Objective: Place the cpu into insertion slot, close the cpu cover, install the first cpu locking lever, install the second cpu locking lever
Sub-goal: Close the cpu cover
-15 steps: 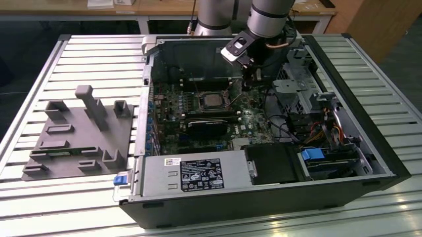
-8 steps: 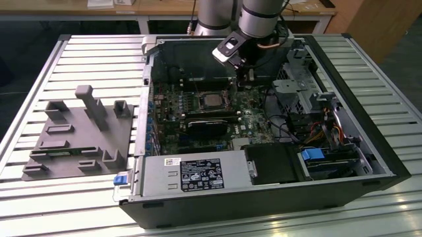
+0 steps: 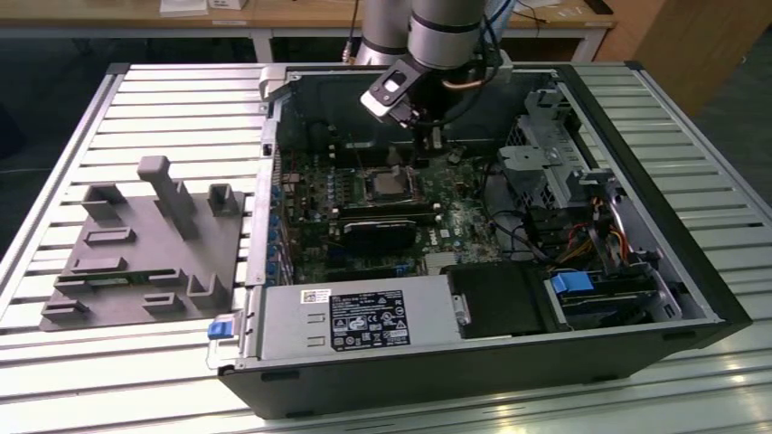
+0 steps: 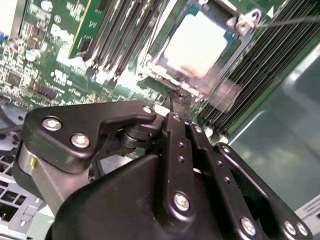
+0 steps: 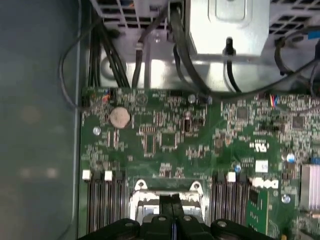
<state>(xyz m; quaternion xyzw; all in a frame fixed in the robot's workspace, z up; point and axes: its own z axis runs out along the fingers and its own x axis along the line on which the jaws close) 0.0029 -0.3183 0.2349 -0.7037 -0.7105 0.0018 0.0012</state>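
Note:
The cpu [image 4: 197, 42] lies flat in the insertion slot [image 3: 389, 184], its pale silver top facing up. The cpu cover [image 4: 167, 70], a silvery frame, lies down around it with the chip showing through its window. A thin wire lever [image 4: 292, 20] runs out from one corner of the frame. My gripper [image 3: 432, 145] hangs inside the open computer case, just beyond the socket's far edge in the exterior view. In both wrist views its black fingers [image 4: 172, 125] are pressed together with nothing between them, and the gripper [image 4: 176, 97] tip is close to the socket's rim [image 5: 167, 192].
Long black memory slots [image 4: 260, 60] flank the socket. A black block [image 3: 380, 226] sits just in front of it. A drive cage [image 3: 555, 154] and cables [image 5: 182, 45] crowd one side. A power supply [image 3: 362, 316] fills the case front. A grey fixture plate [image 3: 145, 240] lies outside the case.

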